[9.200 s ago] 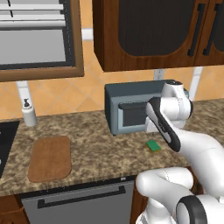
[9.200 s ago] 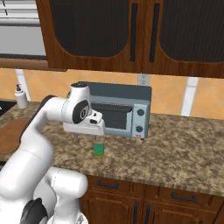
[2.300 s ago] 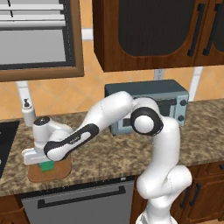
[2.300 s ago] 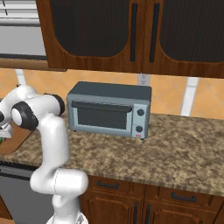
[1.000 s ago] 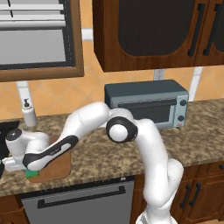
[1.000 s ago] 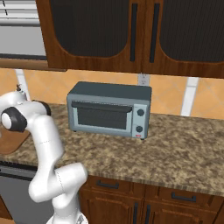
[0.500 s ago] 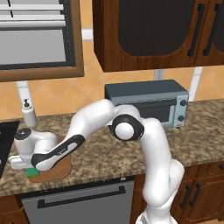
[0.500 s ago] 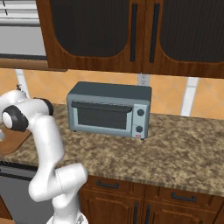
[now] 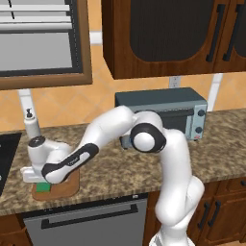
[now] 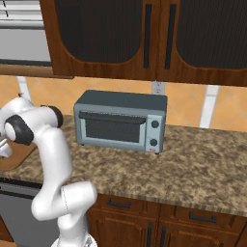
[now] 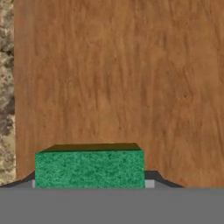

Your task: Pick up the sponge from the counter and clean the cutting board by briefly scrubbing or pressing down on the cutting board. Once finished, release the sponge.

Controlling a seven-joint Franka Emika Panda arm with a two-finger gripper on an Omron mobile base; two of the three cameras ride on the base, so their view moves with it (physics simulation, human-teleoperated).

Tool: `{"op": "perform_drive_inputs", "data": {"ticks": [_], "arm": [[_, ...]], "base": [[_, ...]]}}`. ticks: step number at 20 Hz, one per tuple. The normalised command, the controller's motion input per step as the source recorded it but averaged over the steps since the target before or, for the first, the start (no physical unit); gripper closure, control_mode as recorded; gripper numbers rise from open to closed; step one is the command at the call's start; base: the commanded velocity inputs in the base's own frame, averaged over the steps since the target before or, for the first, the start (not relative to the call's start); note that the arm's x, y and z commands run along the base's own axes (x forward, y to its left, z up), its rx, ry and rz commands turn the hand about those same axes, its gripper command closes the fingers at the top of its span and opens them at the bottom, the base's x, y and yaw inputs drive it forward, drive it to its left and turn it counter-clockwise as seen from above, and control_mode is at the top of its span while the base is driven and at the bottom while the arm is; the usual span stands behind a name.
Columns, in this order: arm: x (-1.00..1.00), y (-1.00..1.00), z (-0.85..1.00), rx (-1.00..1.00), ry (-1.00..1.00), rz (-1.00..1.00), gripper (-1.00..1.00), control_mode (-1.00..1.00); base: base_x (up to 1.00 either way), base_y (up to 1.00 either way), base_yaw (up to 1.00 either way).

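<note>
Left base view: the arm reaches across to eight o'clock, hand low over the cutting board (image 9: 65,187) on the worktop (image 9: 110,173), the green sponge (image 9: 44,186) under it. Right base view: a toaster oven (image 10: 120,120) sits mid-worktop. Hand view: the sponge sits at six o'clock on the board, flanked by the gripper (image 11: 89,183); jaws pinching the sponge.

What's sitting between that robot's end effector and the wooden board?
The green sponge: in the hand view it fills the end effector, with the cutting board right beyond it.
</note>
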Motion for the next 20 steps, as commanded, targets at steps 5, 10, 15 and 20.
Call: {"op": "perform_drive_inputs", "data": {"ticks": [5,10,15,20], "arm": [[0.0,-0.89,-0.27,0.0,0.06,-0.01,1.0,-1.0],[-0.05,-0.79,-0.42,0.0,0.0,0.0,1.0,-1.0],[-0.11,-0.92,-0.56,0.0,-0.02,0.0,1.0,-1.0],[-0.03,-0.95,-0.43,0.0,0.0,0.0,1.0,-1.0]], "base": [[0.0,0.0,0.0],[0.0,0.0,0.0],[0.0,0.0,0.0],[0.0,0.0,0.0]]}}
